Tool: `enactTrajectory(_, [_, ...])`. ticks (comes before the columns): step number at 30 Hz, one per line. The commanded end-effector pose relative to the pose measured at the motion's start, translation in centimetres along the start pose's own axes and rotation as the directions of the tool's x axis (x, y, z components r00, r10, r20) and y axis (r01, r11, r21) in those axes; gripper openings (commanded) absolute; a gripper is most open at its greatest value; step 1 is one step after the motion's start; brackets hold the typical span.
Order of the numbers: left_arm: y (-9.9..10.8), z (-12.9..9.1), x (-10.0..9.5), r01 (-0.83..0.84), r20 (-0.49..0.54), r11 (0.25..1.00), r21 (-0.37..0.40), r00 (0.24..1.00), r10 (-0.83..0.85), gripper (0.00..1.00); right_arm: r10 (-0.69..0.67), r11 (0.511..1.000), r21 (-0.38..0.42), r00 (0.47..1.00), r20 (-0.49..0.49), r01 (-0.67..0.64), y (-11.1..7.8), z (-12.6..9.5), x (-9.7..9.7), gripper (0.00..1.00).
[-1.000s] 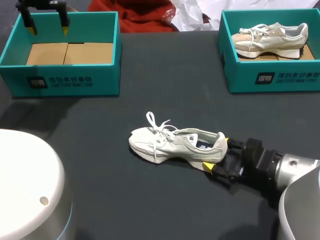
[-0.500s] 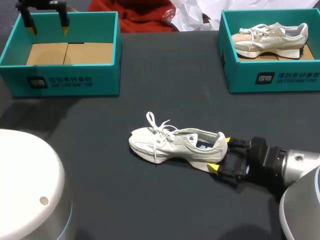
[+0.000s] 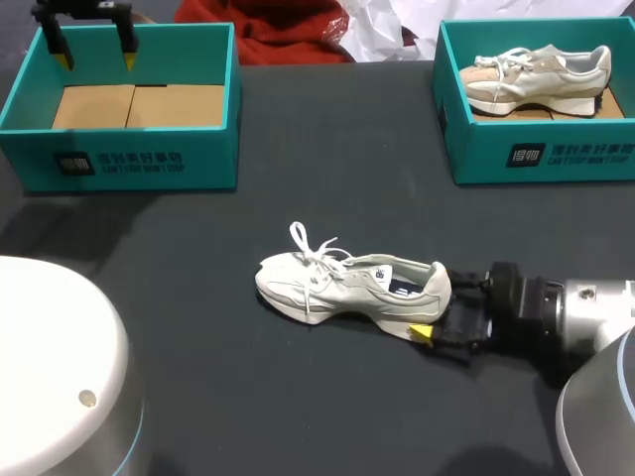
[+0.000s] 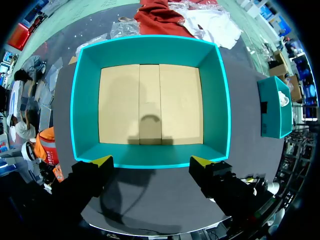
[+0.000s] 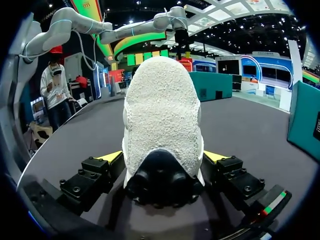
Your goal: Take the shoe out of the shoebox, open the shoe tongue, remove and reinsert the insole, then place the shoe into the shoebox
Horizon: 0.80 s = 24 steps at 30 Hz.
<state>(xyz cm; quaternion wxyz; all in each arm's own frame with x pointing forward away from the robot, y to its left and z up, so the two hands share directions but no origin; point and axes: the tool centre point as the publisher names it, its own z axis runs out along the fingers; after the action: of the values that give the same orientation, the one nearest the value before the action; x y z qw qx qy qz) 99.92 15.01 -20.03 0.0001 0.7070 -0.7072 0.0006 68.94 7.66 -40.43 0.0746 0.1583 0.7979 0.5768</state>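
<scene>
At the table's near side, right gripper (image 5: 162, 157): low over the surface, level with the shoe's heel; jaws released and spread, one yellow tip at each flank of the heel, neither visibly pressing; it holds nothing.
Shoe (image 3: 347, 288): out of any box, upright on its sole about mid-way across the dark table (image 3: 198, 228); toe pointing away from the right arm; laces loose and splayed over the top; whether the tongue is lifted I cannot tell.
Risk at the heel: the collar looks soft; a squeeze high on it would likely fold it inward, and the shoe could sag or twist once lifted; a squeeze low on the sole may slip off; pushing forward before closing would only slide the shoe along the table.
Risk from the laces: the trailing ends could snag a box rim on the way in.
Empty shoebox (image 3: 129, 159): far left, well apart from the shoe; only its cardboard floor shows; probably the destination, so the carry is long and a weak grip would tell.
Left gripper (image 4: 150, 162): above one wall of the empty shoebox; jaws wide apart, nothing between them; it could be struck by a shoe brought in over that wall.
Second shoebox (image 3: 541, 154): far right; a matching shoe (image 3: 536, 71) lies inside; a wrong target if mistaken for the empty one.
</scene>
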Motion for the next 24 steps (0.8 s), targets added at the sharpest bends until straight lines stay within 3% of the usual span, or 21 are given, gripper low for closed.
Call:
enactTrajectory(1, [0.0,0.0,0.0,0.000,0.001,1.000,0.000,1.000,0.000,1.00,0.002,1.000,0.006,1.000,-0.023,-0.002,-0.1,0.8,-0.1,1.00])
enactTrajectory(11, [0.0,0.0,0.0,0.000,0.001,1.000,0.000,1.000,0.000,1.00,0.000,1.000,0.001,0.999,-0.032,0.000,0.1,1.7,0.2,1.00])
enactTrajectory(12, [0.0,0.0,0.0,0.000,0.001,1.000,0.000,1.000,0.000,1.00,0.000,1.000,0.001,0.999,-0.032,0.000,0.1,1.8,0.3,0.94])
enactTrajectory(13, [0.0,0.0,0.0,0.000,0.001,1.000,0.000,1.000,0.000,1.00,-0.001,1.000,0.000,0.999,-0.032,0.001,0.1,1.8,0.3,0.45])
enactTrajectory(14, [0.0,0.0,0.0,0.000,0.001,1.000,0.000,1.000,0.000,1.00,-0.003,1.000,-0.002,1.000,-0.030,0.003,0.2,1.9,0.3,0.30])
enactTrajectory(15, [0.0,0.0,0.0,0.000,0.001,1.000,0.000,1.000,0.000,1.00,-0.004,1.000,-0.002,1.000,-0.028,0.004,0.2,1.9,0.3,0.03])
enactTrajectory(24, [0.0,0.0,0.0,0.000,0.001,1.000,0.000,1.000,0.000,1.00,-0.027,1.000,0.003,0.998,-0.062,0.027,0.7,2.3,0.3,0.00])
